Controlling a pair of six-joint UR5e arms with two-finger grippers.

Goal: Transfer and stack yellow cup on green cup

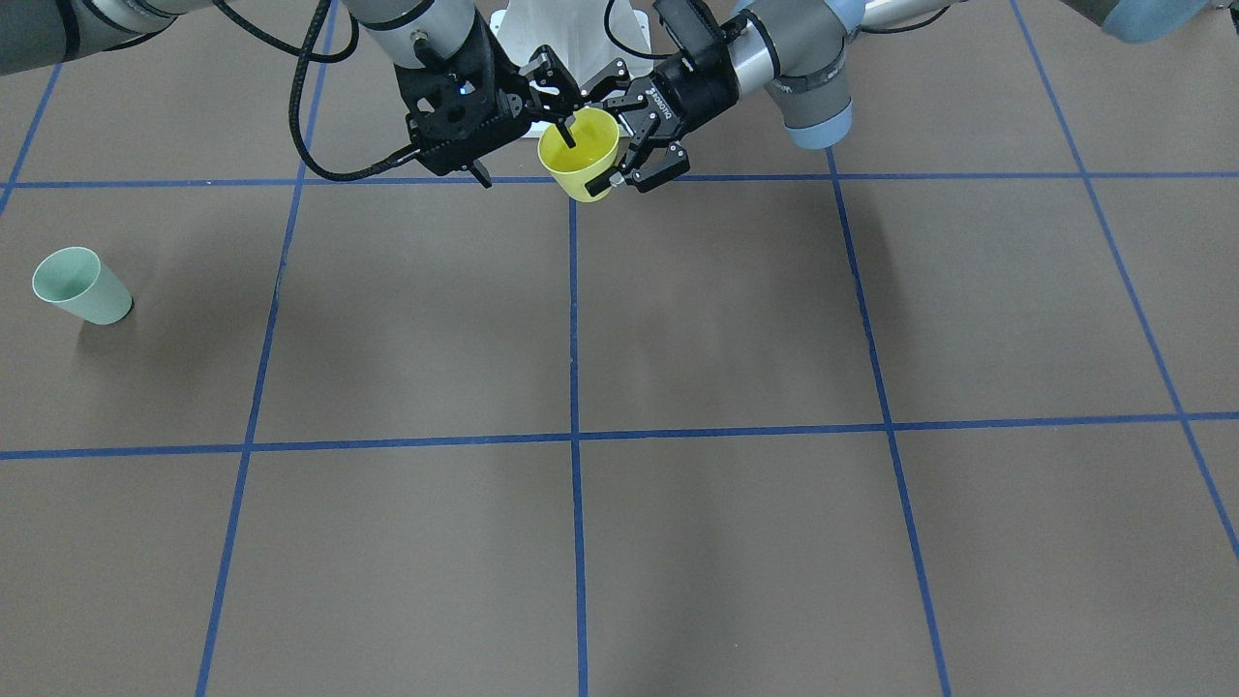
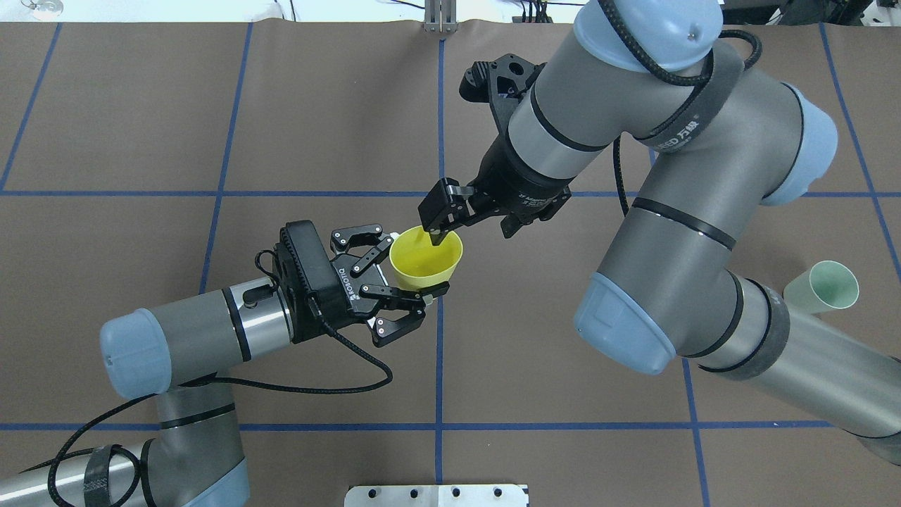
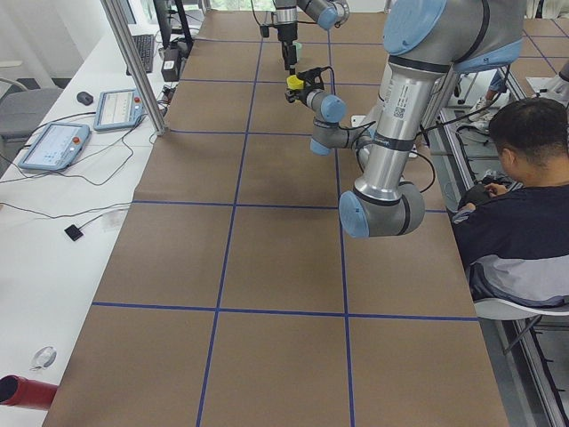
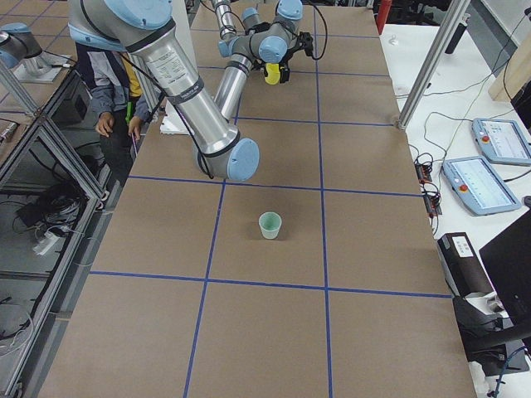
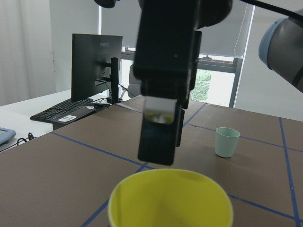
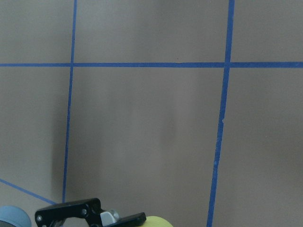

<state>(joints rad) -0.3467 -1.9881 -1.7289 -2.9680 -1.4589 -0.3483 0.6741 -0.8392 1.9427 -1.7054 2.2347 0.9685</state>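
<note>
The yellow cup (image 1: 579, 155) hangs upright in the air over the table's robot side, also seen in the overhead view (image 2: 426, 262). My right gripper (image 2: 438, 229) comes down from above and is open at the cup's rim, one finger just above the cup. My left gripper (image 2: 412, 271) reaches in from the side with its fingers spread either side of the cup's body, and is closed on it. The left wrist view shows the cup's rim (image 5: 170, 198) with the right gripper's finger above it. The green cup (image 2: 823, 287) stands upright and alone far to my right, also in the front view (image 1: 82, 286).
The brown table mat (image 1: 716, 319) carries a blue tape grid. My right arm's elbow and forearm (image 2: 676, 267) hang over the table close to the green cup. An operator (image 3: 520, 205) sits at the table's side; tablets and monitors stand off the mat.
</note>
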